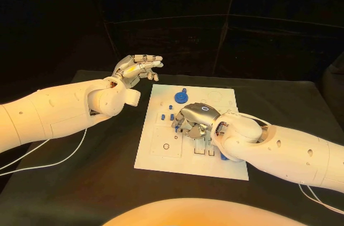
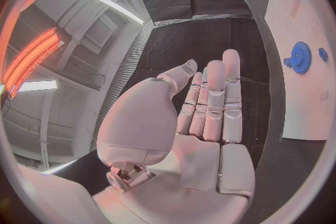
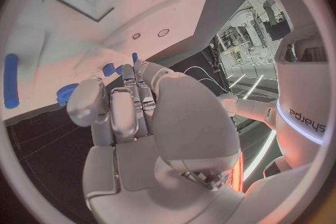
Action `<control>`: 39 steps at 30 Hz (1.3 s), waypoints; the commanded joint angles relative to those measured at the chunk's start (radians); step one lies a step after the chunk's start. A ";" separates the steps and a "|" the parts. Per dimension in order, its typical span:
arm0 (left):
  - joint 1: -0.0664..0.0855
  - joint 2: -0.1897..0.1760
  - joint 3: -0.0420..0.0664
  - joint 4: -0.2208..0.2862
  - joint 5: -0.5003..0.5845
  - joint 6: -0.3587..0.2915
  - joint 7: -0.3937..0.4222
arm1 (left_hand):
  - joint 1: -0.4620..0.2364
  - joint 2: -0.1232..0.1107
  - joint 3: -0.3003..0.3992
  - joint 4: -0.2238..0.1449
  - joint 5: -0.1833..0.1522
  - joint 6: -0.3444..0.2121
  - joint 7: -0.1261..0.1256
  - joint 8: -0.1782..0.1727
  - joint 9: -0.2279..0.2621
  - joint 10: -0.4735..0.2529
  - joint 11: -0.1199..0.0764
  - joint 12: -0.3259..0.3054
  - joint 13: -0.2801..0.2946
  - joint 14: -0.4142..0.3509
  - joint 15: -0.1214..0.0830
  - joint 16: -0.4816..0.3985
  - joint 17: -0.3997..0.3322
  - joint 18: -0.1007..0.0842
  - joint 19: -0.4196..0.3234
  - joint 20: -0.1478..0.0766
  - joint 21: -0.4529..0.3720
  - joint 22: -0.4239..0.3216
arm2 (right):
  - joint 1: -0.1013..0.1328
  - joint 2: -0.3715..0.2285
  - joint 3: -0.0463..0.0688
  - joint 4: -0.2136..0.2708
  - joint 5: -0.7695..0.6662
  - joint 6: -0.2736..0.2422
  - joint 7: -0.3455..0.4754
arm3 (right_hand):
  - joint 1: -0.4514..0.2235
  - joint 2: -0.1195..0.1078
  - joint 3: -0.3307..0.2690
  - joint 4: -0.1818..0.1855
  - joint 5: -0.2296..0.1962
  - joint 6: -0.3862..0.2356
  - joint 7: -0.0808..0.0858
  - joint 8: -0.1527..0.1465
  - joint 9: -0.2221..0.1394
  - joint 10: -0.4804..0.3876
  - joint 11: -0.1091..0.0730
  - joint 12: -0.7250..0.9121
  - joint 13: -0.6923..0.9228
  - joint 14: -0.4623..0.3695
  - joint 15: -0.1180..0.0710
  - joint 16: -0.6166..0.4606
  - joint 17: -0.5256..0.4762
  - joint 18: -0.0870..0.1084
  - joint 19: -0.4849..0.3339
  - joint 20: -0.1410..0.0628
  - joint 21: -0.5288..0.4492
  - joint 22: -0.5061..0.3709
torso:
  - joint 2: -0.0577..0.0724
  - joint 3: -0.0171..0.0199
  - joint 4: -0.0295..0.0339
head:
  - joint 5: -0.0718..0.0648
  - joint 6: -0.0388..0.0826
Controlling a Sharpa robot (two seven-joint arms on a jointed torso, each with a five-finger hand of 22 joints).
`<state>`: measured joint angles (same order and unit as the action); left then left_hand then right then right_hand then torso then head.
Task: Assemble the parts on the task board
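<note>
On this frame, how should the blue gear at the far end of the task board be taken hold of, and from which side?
Probably by its rim, from above. The blue gear lies flat on the task board, so only its toothed edge and raised centre offer a hold. The left hand is open and raised beside that end; the right hand is over the board's middle.

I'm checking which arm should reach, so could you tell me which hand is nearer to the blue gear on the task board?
Right. The right hand is over the task board, just below the blue gear in the head view. The left hand hovers open beyond the board's far left corner.
</note>
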<state>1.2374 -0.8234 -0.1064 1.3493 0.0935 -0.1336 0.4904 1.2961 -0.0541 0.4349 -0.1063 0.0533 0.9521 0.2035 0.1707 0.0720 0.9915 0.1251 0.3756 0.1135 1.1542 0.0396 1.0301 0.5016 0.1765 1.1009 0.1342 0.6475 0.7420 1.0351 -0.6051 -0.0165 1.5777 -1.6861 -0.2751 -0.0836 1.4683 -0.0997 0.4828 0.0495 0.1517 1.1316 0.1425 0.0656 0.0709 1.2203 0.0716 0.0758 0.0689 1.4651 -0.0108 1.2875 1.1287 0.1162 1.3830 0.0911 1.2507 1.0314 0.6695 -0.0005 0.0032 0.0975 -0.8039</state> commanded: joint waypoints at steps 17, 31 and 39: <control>0.002 0.005 0.001 -0.004 0.000 0.012 0.001 | -0.007 -0.002 -0.009 0.000 0.007 -0.008 -0.001 0.005 0.000 -0.009 0.001 0.007 0.002 -0.009 0.000 -0.003 -0.002 0.006 -0.007 0.003 -0.004 -0.002 | -0.006 0.017 -0.007 -0.013 -0.032 0.059 -0.010 | -0.014 0.002 0.003 -0.004 -0.007 0.004 0.003 0.005 0.001 0.002 0.004 -0.004 0.001 0.034 0.000 0.003 -0.003 -0.012 -0.002 0.001 0.005 -0.001 | 0.000 0.0001 -0.0003 | 0.010 -0.015; 0.002 0.007 0.001 -0.009 0.000 0.013 0.000 | -0.007 -0.002 -0.009 0.000 0.007 -0.008 -0.001 0.005 0.000 -0.009 0.001 0.007 0.002 -0.009 0.000 -0.003 -0.002 0.006 -0.007 0.003 -0.004 -0.002 | -0.010 0.025 -0.009 -0.019 -0.032 0.077 -0.007 | -0.016 0.002 0.003 -0.004 -0.007 0.004 0.003 0.005 0.002 0.002 0.004 -0.004 0.001 0.034 0.000 0.004 -0.002 -0.012 -0.002 0.001 0.005 -0.001 | -0.001 -0.0008 -0.0006 | 0.013 -0.020; 0.002 0.007 0.001 -0.010 0.000 0.014 -0.001 | -0.008 0.000 -0.010 0.001 0.007 -0.010 -0.001 0.007 0.000 -0.012 0.001 0.010 0.002 -0.010 0.000 -0.002 -0.003 0.006 -0.008 0.004 -0.005 -0.004 | -0.010 0.029 -0.012 -0.025 -0.040 0.090 -0.016 | -0.017 0.002 0.003 -0.005 -0.007 0.004 0.003 0.005 0.002 0.002 0.004 -0.004 0.001 0.033 -0.001 0.003 -0.004 -0.012 -0.003 0.001 0.005 -0.002 | -0.001 -0.0006 0.0001 | 0.012 -0.021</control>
<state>1.2374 -0.8177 -0.1065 1.3393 0.0932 -0.1321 0.4867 1.2961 -0.0541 0.4292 -0.1062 0.0582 0.9485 0.1998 0.1745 0.0721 0.9843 0.1251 0.3794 0.1139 1.1542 0.0396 1.0301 0.4997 0.1764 1.0978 0.1374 0.6475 0.7393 1.0238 -0.5771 -0.0282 1.5530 -1.7137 -0.2032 -0.0934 1.4603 -0.0995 0.4823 0.0493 0.1478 1.1336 0.1447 0.0663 0.0711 1.2202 0.0716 0.0759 0.0688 1.4650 -0.0108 1.2874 1.1255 0.1162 1.3830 0.0910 1.2507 1.0311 0.6685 -0.0011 0.0029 0.1104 -0.8245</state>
